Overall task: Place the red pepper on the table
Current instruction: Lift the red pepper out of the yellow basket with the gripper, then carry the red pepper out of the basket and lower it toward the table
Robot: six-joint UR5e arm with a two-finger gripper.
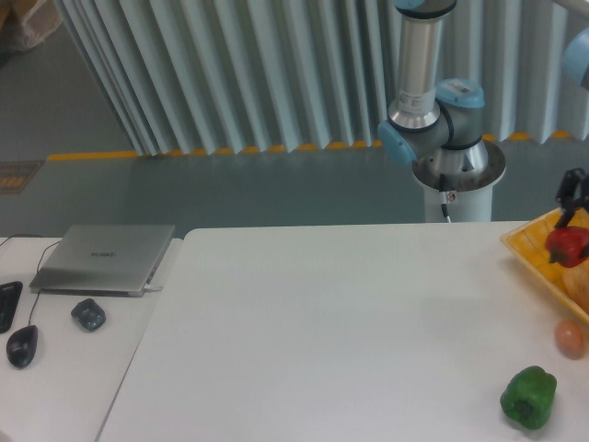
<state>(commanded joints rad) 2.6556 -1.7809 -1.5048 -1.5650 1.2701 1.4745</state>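
The end effector (pixel 572 204) grips the red pepper (pixel 567 245) above the yellow basket (pixel 538 250).

A small black two-fingered claw (pixel 572 195) is seen at the right edge. Well to its left, silver cylindrical arm tubes are joined by light-blue capped joints, mounted on a round metal base atop a white pedestal, with a black cable.

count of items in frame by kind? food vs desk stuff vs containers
Food: 4 - red pepper under the gripper, green pepper, small orange fruit, pale item in the basket, cut off by the frame edge
Containers: 1 - yellow basket
Desk stuff: 4 - laptop, two mice, dark item at the left edge
Total: 9
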